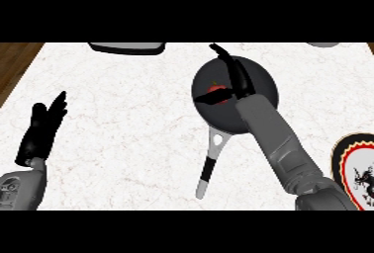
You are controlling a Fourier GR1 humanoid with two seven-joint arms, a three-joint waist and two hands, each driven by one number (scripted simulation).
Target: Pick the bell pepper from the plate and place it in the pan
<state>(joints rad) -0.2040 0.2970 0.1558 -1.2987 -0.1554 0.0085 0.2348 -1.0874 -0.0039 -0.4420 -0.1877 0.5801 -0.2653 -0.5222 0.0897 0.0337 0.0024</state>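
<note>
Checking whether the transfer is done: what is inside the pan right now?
A red bell pepper lies in the pan, with the right hand over it. The hand and forearm cover part of the pepper and the pan's floor.

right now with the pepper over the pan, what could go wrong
The right hand hides most of the bell pepper, so whether it rests in the pan is unclear; opening too high might let it roll. Pulling back, the forearm could nudge the pan or its handle. The plate sits near the elbow.

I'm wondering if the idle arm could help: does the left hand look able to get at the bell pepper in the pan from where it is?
Probably not: the left hand rests far across the counter, and the right hand already covers the bell pepper in the pan.
</note>
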